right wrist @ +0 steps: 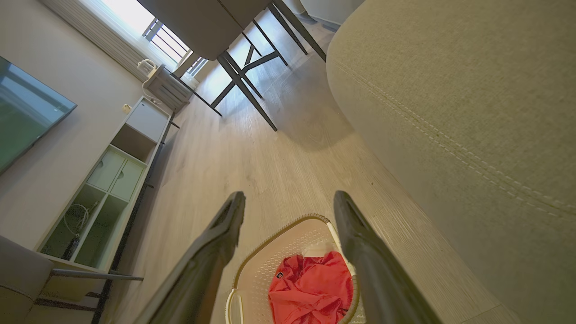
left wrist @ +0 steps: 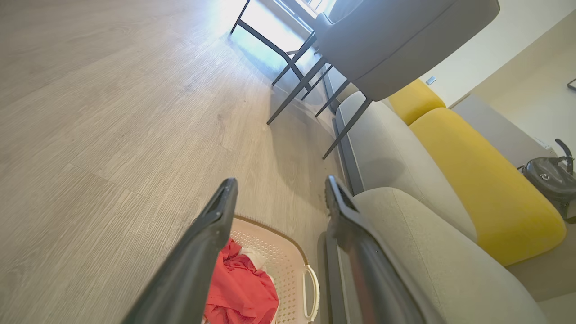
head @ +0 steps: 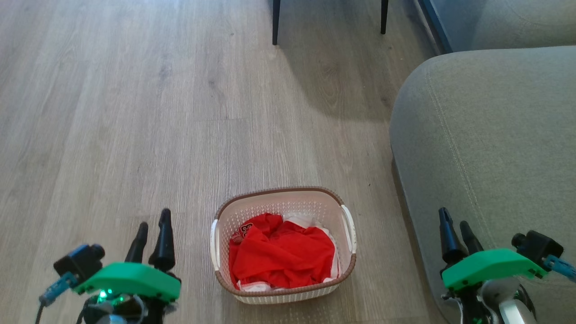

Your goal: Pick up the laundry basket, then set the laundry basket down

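Black-fingered left gripper (head: 154, 219): lower left of the head view. Its fingers are parted with bare floor between them, it holds nothing, and it sits off to one side of the basket.
Right gripper (head: 453, 217): lower right, likewise parted and empty, seen against the grey sofa (head: 486, 135).
Laundry basket (head: 279, 192): bottom centre, standing on the wood floor (head: 135, 112) between the two grippers and near the sofa.
Load: a red garment (head: 281, 252) with some white cloth, loosely crumpled and lying below the rim.
Handling: probably light. The thin perforated plastic walls look likely to flex if squeezed, and the smooth surface may slip.
Hold: the white handle on the picture's left (head: 214, 245) and the one on its right (head: 349, 229) seem the firmest places, one for each gripper. An even lift should keep the basket level.
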